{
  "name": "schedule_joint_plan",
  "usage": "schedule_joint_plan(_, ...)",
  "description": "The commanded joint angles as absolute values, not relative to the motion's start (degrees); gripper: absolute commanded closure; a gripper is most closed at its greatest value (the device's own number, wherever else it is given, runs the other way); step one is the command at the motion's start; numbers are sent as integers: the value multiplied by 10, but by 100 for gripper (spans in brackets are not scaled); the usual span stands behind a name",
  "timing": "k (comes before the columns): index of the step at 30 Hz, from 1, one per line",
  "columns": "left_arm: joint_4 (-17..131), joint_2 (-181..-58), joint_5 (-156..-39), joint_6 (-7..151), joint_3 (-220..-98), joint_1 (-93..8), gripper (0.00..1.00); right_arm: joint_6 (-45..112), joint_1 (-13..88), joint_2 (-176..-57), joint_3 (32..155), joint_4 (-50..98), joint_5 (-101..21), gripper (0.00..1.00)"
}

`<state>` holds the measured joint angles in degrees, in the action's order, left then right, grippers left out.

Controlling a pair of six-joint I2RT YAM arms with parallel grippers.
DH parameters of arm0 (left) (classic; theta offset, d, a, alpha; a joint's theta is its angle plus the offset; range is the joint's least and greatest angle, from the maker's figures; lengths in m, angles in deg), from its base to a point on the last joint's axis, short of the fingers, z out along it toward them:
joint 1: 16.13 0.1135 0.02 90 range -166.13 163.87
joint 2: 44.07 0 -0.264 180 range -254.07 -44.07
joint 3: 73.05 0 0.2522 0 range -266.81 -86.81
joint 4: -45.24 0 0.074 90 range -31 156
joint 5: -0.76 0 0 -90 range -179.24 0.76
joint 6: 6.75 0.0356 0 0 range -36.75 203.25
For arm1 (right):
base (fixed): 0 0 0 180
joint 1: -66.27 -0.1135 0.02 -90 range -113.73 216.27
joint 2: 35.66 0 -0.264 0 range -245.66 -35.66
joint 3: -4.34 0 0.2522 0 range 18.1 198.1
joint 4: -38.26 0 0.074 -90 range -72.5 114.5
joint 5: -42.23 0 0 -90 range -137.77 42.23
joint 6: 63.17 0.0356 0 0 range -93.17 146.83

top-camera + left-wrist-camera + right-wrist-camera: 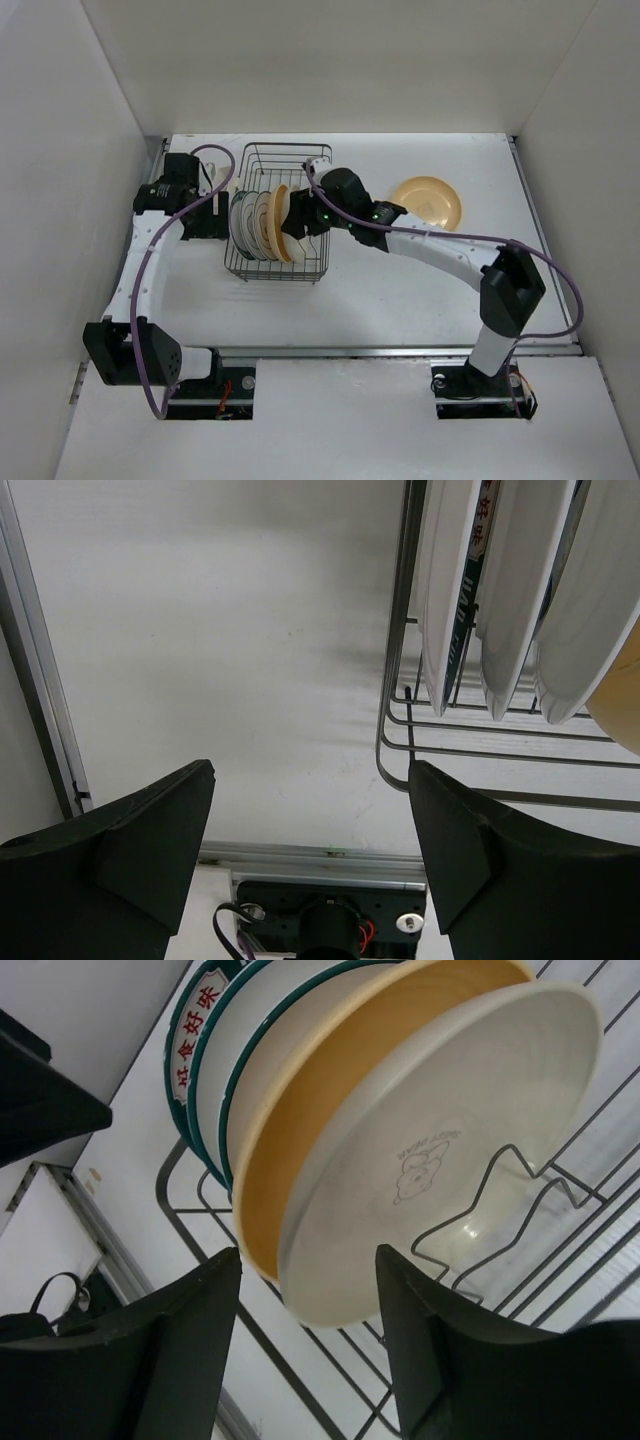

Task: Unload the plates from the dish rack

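- The dish rack (270, 165), a dark wire basket, is located on the white table (400, 290), left of centre.
- A row of plates is held on edge in the near part of the rack, close together and leaning slightly.
- In the right wrist view, the row is seen in order: a cream plate (440, 1140) with a small printed motif nearest the camera, a tan-orange plate (330, 1090) directly behind it, then green-rimmed white plates (215, 1030), the outermost marked with red characters on its rim.
- A second tan-orange plate (427, 200) is lying flat on the table, well apart from the rack on its right side.
- The right gripper (308, 1260) is positioned inside the rack at the cream end of the row. Its fingers are spread apart, and the lower rims of the cream and tan-orange plates are seen in the gap between them. Contact with either rim cannot be confirmed.
- The left gripper (310, 780) is positioned just beside the rack's left side, outside the wire. Its fingers are spread apart, with only bare table between them.
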<state>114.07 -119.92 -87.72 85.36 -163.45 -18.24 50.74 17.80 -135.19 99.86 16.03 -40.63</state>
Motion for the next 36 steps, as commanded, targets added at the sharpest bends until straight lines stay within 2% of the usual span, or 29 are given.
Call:
schedule_joint_plan(1, 1132, -1172, -876, 858, -1629, -179, 24, 520, 174, -1380, 1038, 197, -397, 39)
schedule_joint_plan(3, 1132, -1172, -876, 858, -1624, -179, 24, 520, 174, -1398, 1044, 197, -392, 46)
schedule_joint_plan(6, 1132, -1167, -876, 858, -1624, -179, 24, 520, 174, -1416, 1059, 197, -376, 51)
schedule_joint_plan(7, 1132, -1167, -876, 858, -1624, -179, 24, 520, 174, -1416, 1069, 197, -371, 64)
schedule_joint_plan(9, 1132, -1167, -876, 858, -1624, -179, 24, 520, 174, -1414, 1070, 197, -370, 79)
schedule_joint_plan(10, 1132, -1161, -876, 858, -1624, -179, 24, 520, 174, -1407, 1070, 197, -376, 91)
schedule_joint_plan(12, 1132, -1161, -876, 858, -1624, -179, 23, 509, 168, -1379, 1070, 197, -400, 98)
schedule_joint_plan(18, 1132, -1155, -876, 858, -1624, -179, 23, 466, 163, -1309, 1076, 179, -493, 100)
schedule_joint_plan(24, 1138, -1166, -882, 858, -1656, -179, 23, 427, 163, -1264, 1114, 161, -534, 100)
schedule_joint_plan(30, 1158, -1171, -942, 869, -1741, -179, 16, 335, 147, -1212, 1104, 120, -623, 100)
schedule_joint_plan(34, 1191, -1220, -1041, 879, -1831, -190, 14, 241, 97, -1207, 1027, 108, -816, 100)
schedule_joint_plan(36, 1218, -1247, -1051, 879, -1870, -217, 14, 205, 64, -1223, 980, 108, -917, 100)
